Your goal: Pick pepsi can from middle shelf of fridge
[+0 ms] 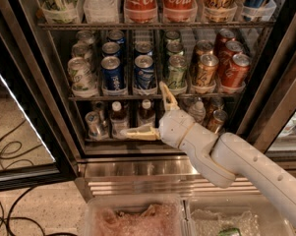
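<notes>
1. Step in hand: the approach. The end effector point(145, 109) hangs just under the shelf point(88, 98) rail, fingers spread wide and gripping nothing.
2. The can point(144, 73) stands upright at the shelf's front in the fridge point(34, 82), beside a blue twin point(111, 73).
3. Next, likely: rise and push forward so the fingers flank the can.
4. The arm point(246, 166) slants up from the lower right, with one finger pointing left and the other up.

Just below the blue, silver-topped aluminium pepsi can point(144, 73), the cream plastic gripper point(145, 109) is seen, fingers spread.
</notes>
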Tool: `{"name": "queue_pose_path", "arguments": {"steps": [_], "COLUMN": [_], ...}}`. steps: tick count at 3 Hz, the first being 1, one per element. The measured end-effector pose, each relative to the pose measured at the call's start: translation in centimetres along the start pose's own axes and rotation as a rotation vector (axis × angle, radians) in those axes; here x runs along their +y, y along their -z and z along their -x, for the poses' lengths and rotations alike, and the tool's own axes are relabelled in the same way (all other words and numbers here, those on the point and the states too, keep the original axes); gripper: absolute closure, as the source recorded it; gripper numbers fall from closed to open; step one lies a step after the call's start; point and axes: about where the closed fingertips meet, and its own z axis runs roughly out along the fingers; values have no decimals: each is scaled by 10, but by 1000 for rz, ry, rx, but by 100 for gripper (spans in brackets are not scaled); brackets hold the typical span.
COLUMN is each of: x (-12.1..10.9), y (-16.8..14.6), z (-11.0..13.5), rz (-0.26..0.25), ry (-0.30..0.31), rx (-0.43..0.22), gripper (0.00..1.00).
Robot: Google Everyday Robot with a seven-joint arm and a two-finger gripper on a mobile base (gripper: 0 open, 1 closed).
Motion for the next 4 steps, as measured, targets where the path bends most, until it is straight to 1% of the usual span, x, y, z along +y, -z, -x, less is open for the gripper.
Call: {"name": "queue_pose_path", "arguments": {"steps": [1, 2, 3, 4], "x": [-16, -16, -23, -42], "y": [-11, -13, -21, -35], "z": [-1, -1, -1, 5], "rz": [-31, -32, -35, -68], "ry": [8, 9, 20, 45], "rx": [-22, -27, -38, -56], "gripper": [0, 0, 0, 0]}}
